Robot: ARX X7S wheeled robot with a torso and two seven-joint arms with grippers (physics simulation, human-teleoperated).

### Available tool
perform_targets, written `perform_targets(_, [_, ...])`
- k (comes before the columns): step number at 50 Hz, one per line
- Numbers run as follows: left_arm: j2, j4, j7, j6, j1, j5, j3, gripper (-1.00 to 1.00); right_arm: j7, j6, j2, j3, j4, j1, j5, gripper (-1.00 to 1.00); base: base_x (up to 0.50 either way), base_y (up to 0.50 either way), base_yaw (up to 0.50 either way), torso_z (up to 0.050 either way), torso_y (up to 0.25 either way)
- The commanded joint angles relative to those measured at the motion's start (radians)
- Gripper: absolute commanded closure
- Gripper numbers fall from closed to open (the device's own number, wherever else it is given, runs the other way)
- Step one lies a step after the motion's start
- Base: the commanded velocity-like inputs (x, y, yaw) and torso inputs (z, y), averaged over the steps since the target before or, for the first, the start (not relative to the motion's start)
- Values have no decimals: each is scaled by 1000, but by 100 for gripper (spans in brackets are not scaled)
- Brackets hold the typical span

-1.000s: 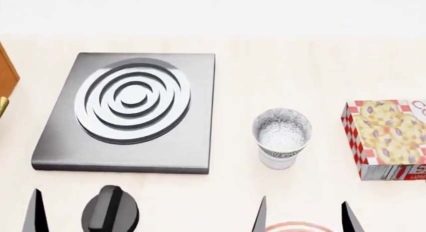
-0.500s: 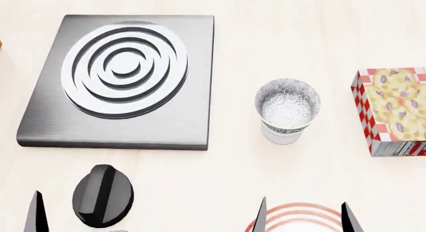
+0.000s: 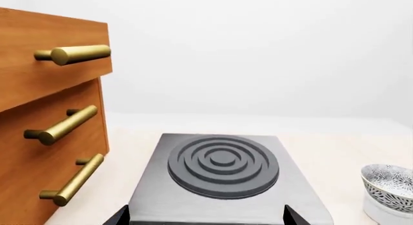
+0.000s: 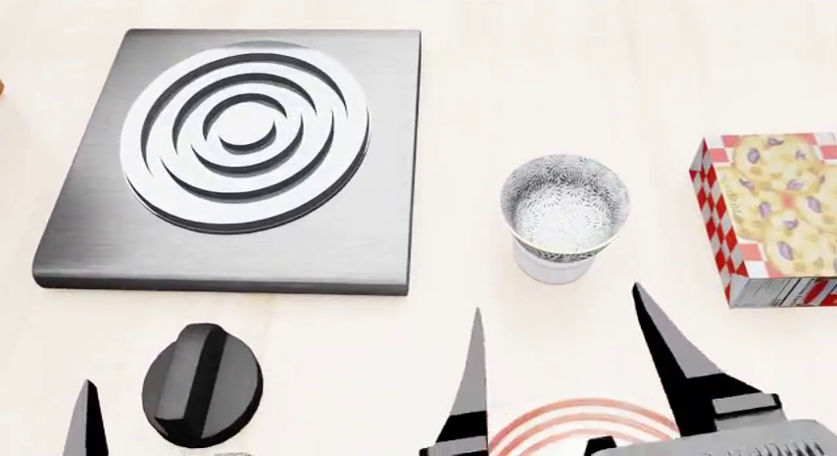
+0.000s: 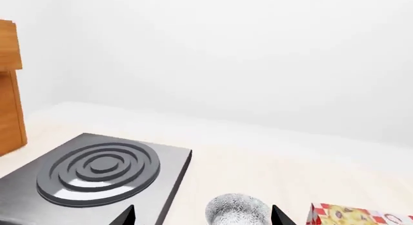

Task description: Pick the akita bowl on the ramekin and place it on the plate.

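A square grey metal stove plate (image 4: pixel 235 152) lies toward the surface's far left. The box with red-white checks (image 4: pixel 771 216) sits at the right edge; its print is unreadable. The speckled akita bowl (image 4: pixel 566 206) stands on the white ramekin (image 4: pixel 552 268). The red-ringed plate (image 4: pixel 582 429) lies at the near edge, under the released right tool (image 4: pixel 569 329). The left tool is open.

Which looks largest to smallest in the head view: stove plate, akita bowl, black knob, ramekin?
1. Stove plate, by far.
2. Black knob and akita bowl look alike in size; the knob sits nearer the camera, so no ranking.
3. Ramekin, mostly hidden under the bowl.
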Motion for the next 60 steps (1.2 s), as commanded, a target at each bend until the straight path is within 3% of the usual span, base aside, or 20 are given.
perform_targets(1, [-11,-4,-11,-7,-3,-6,10,-100,-109,341,132,-63,73,362,91,-100,0,0,0,0,0])
perform_targets(6, [-15,-3,-17,-7,-5,-15,3,-100,-164,460,163,-166,187,539,82,-100,0,0,0,0,0])
perform_targets(18, [-21,-2,-28,7,-1,-34,-4,-100,-282,436,196,-399,426,757,-20,-100,0,0,0,0,0])
perform_targets(40, [-39,5,-50,2,-6,-40,3,-100,-377,507,166,-533,678,895,-48,-100,0,0,0,0,0])
perform_targets(60, [-49,-7,-64,8,-11,-42,13,-100,-411,407,119,-625,867,959,-104,-100,0,0,0,0,0])
